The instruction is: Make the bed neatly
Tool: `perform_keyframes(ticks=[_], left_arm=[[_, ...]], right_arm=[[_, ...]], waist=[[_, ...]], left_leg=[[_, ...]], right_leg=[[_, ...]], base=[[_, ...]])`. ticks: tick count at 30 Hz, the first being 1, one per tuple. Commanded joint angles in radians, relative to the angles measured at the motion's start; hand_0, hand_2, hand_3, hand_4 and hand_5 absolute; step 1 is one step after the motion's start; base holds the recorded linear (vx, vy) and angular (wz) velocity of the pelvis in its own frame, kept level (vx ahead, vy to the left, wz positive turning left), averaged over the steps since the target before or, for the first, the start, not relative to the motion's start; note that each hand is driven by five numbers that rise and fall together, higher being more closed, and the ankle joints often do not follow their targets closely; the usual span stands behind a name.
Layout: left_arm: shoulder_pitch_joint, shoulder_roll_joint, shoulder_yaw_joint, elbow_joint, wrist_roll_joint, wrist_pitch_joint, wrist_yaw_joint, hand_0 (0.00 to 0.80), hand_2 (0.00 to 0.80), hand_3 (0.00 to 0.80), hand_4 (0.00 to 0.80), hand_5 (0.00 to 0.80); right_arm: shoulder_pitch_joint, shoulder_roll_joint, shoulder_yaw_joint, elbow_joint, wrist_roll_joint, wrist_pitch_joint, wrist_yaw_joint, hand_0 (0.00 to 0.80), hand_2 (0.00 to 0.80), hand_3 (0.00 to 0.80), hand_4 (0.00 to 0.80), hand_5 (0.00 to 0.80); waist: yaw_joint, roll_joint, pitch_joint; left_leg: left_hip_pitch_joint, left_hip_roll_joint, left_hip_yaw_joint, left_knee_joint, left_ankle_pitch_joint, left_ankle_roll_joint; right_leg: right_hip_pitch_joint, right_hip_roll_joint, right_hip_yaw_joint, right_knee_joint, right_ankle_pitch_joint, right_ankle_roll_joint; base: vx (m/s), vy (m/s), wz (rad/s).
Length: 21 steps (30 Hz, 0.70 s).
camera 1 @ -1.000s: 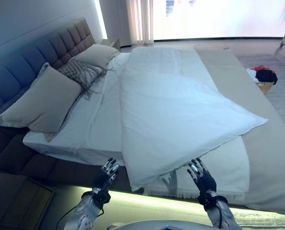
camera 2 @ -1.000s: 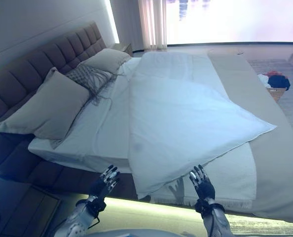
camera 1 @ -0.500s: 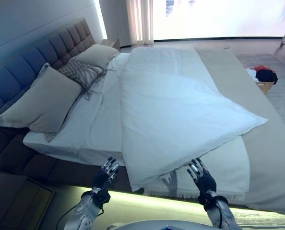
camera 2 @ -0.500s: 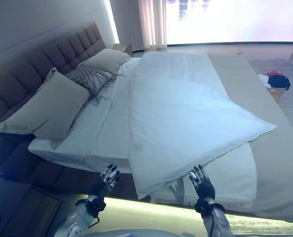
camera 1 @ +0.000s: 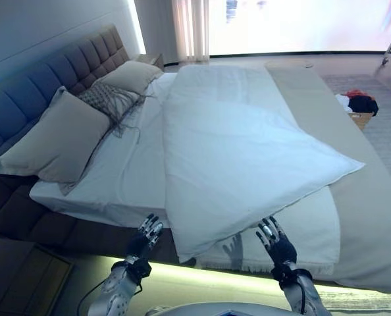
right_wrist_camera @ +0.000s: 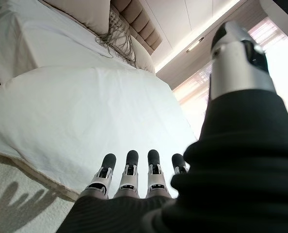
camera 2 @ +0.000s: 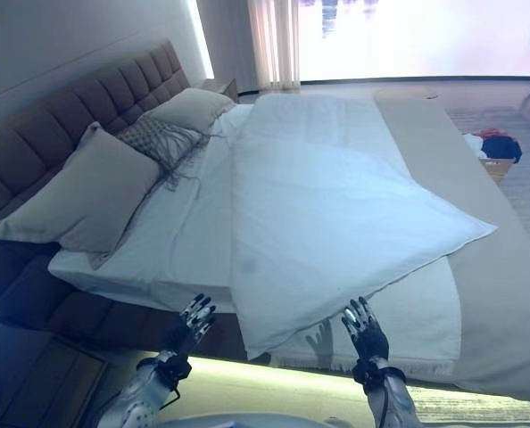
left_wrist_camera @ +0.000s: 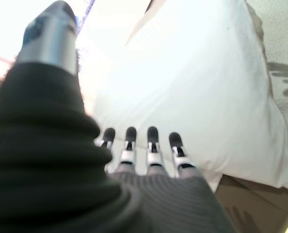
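Observation:
A white duvet (camera 1: 241, 151) lies askew on the bed, one corner hanging over the near edge (camera 1: 185, 253) and another pointing right (camera 1: 360, 168). A white sheet (camera 1: 126, 171) shows bare to its left. Beige pillows (camera 1: 57, 141) and a fringed cushion (camera 1: 110, 99) lean at the padded headboard (camera 1: 51, 72). My left hand (camera 1: 145, 238) and right hand (camera 1: 274, 242) are both open, fingers straight, raised just short of the bed's near edge, either side of the hanging corner. Neither touches the duvet. It also shows past the fingers in the left wrist view (left_wrist_camera: 197, 97) and the right wrist view (right_wrist_camera: 86, 116).
A beige bedspread (camera 1: 373, 224) covers the foot end at the right, with a fringed white throw (camera 1: 307, 237) beside it. A basket of clothes (camera 1: 360, 108) stands on the floor at the far right. A low dark bedside unit (camera 1: 24, 276) stands at the lower left.

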Motion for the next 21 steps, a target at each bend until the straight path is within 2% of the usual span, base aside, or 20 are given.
perform_keyframes(ticks=[1,5,8,10,12,13,15,16,17,19,20,21], left_arm=[[-0.061,0.035,0.047,-0.077,-0.009,-0.043,-0.025,0.000,0.000,0.000,0.000,0.000],[-0.060,0.025,0.042,-0.069,-0.022,-0.061,-0.007,0.000,0.000,0.000,0.000,0.000],[-0.063,0.032,0.055,-0.073,-0.022,-0.055,-0.010,0.000,0.000,0.000,0.000,0.000],[-0.084,0.042,0.053,-0.074,-0.012,-0.041,-0.024,0.000,0.000,0.000,0.000,0.000],[-0.101,0.045,0.038,-0.071,-0.005,-0.032,-0.034,0.000,0.000,0.000,0.000,0.000],[-0.107,0.046,0.028,-0.069,-0.005,-0.026,-0.034,0.000,0.000,0.000,0.000,0.000],[-0.114,0.048,0.014,-0.058,-0.040,-0.011,-0.027,0.000,0.000,0.000,0.000,0.000],[-0.118,0.048,0.012,-0.052,-0.061,-0.013,-0.021,0.000,0.000,0.000,0.000,0.000],[-0.123,0.046,0.014,-0.049,-0.067,-0.019,-0.020,0.000,0.000,0.000,0.000,0.000],[-0.127,0.045,0.019,-0.060,-0.079,-0.023,-0.005,0.000,0.000,0.000,0.000,0.000],[-0.131,0.048,0.018,-0.064,-0.081,-0.026,0.006,0.000,0.000,0.000,0.000,0.000],[-0.141,0.052,0.018,-0.065,-0.079,-0.025,0.017,0.000,0.000,0.000,0.000,0.000]], right_arm=[[-0.080,0.008,-0.003,-0.012,0.012,-0.027,0.022,0.000,0.000,0.000,0.000,0.000],[-0.100,0.007,-0.006,0.005,0.046,-0.012,0.024,0.000,0.000,0.000,0.000,0.000],[-0.089,0.030,-0.009,0.000,0.018,-0.019,0.024,0.000,0.000,0.000,0.000,0.000],[-0.079,0.047,-0.017,-0.005,0.015,-0.035,0.016,0.000,0.000,0.000,0.000,0.000],[-0.065,0.051,-0.026,-0.010,0.019,-0.058,0.007,0.000,0.000,0.000,0.000,0.000],[-0.055,0.051,-0.028,-0.015,0.020,-0.068,-0.002,0.000,0.000,0.000,0.000,0.000],[-0.040,0.045,-0.035,-0.017,0.021,-0.071,-0.008,0.000,0.000,0.000,0.000,0.000],[-0.031,0.040,-0.042,-0.019,0.021,-0.066,-0.004,0.000,0.000,0.000,0.000,0.000],[-0.024,0.034,-0.046,-0.016,0.023,-0.064,0.015,0.000,0.000,0.000,0.000,0.000],[-0.011,0.022,-0.057,-0.016,0.013,-0.057,0.044,0.000,0.000,0.000,0.000,0.000],[-0.015,0.018,-0.060,-0.008,0.011,-0.057,0.055,0.000,0.000,0.000,0.000,0.000],[-0.031,0.012,-0.062,0.013,0.013,-0.058,0.071,0.000,0.000,0.000,0.000,0.000]], waist=[[0.021,-0.077,0.070],[0.021,-0.066,0.080],[0.013,-0.058,0.073],[0.006,-0.054,0.076],[0.004,-0.044,0.079],[0.000,-0.033,0.082],[-0.014,-0.017,0.088],[-0.024,-0.011,0.091],[-0.032,-0.010,0.092],[-0.046,-0.017,0.086],[-0.051,-0.031,0.087],[-0.056,-0.049,0.088]], left_leg=[[-0.064,-0.052,-0.031,0.239,-0.188,0.065],[-0.052,-0.062,-0.025,0.221,-0.180,0.077],[-0.038,-0.076,-0.017,0.187,-0.177,0.097],[-0.038,-0.092,-0.023,0.178,-0.184,0.123],[-0.054,-0.122,-0.053,0.186,-0.196,0.158],[-0.047,-0.144,-0.087,0.189,-0.225,0.173],[-0.044,-0.175,-0.102,0.187,-0.234,0.201],[-0.035,-0.185,-0.103,0.183,-0.235,0.206],[-0.026,-0.191,-0.108,0.176,-0.234,0.204],[-0.009,-0.200,-0.125,0.157,-0.235,0.192],[-0.014,-0.205,-0.118,0.155,-0.219,0.187],[-0.004,-0.210,-0.130,0.155,-0.234,0.175]], right_leg=[[0.092,-0.009,-0.069,-0.360,0.362,0.048],[0.095,-0.030,-0.069,-0.364,0.381,0.060],[0.058,-0.087,-0.042,-0.289,0.399,0.082],[0.014,-0.135,-0.020,-0.185,0.424,0.088],[-0.048,-0.184,0.009,-0.036,0.454,0.078],[-0.091,-0.200,0.056,0.074,0.459,0.091],[-0.182,-0.210,0.114,0.227,0.501,0.089],[-0.214,-0.206,0.132,0.258,0.513,0.086],[-0.232,-0.196,0.135,0.253,0.515,0.085],[-0.230,-0.178,0.128,0.152,0.534,0.091],[-0.226,-0.181,0.101,0.059,0.573,0.078],[-0.225,-0.180,0.095,-0.059,0.599,0.097]], base=[[-0.007,0.124,0.02],[0.008,0.182,0.02],[0.034,0.216,0.02],[0.032,0.266,0.08],[0.071,0.351,0.19],[0.104,0.402,0.25],[0.085,0.377,0.38],[0.089,0.271,0.43],[0.136,0.177,0.33],[0.142,-0.001,0.15],[0.172,-0.169,0.09],[0.201,-0.256,-0.03]])
